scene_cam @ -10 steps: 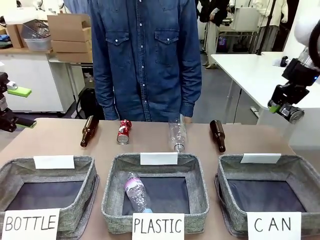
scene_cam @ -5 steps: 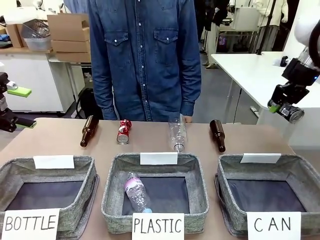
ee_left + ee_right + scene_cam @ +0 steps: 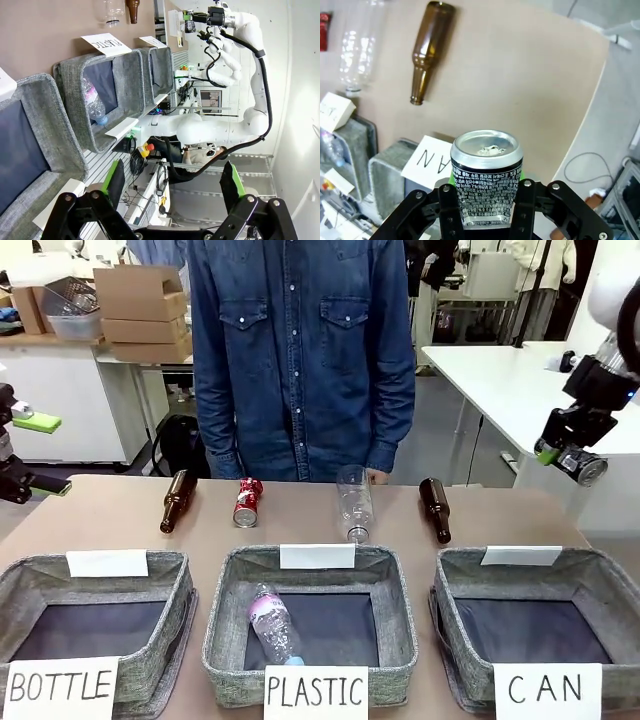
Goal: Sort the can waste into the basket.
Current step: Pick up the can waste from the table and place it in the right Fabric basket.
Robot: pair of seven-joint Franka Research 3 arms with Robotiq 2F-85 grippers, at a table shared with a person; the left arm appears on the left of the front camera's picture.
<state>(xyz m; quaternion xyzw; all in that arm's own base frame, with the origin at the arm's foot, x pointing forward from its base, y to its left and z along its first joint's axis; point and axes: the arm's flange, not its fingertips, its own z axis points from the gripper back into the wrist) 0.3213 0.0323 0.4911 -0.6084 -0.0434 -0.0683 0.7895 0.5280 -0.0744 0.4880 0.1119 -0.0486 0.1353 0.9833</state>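
A crushed red can (image 3: pixel 246 502) lies on the far side of the table, in front of the person. High above the table's right end, my right gripper (image 3: pixel 566 453) is shut on a black can with white print and a silver top (image 3: pixel 486 172); its silver end (image 3: pixel 591 470) points right. The grey basket signed "CAN" (image 3: pixel 604 580) stands at the front right, its dark floor bare; its sign (image 3: pixel 427 160) lies left of the held can in the right wrist view. My left gripper (image 3: pixel 18 486) hangs open off the table's left edge, its fingers (image 3: pixel 113 181) spread with nothing between them.
Two brown glass bottles (image 3: pixel 177 500) (image 3: pixel 435 509) and a clear plastic bottle (image 3: pixel 353 503) lie along the far side. The middle "PLASTIC" basket (image 3: pixel 225 630) holds a plastic bottle (image 3: pixel 272 624). The "BOTTLE" basket (image 3: pixel 170 585) stands at the front left. A person in a denim shirt (image 3: pixel 300 350) stands across the table.
The person has shifted slightly to the right. The left arm stays where it was; the right one has risen a little, still gripping the can.
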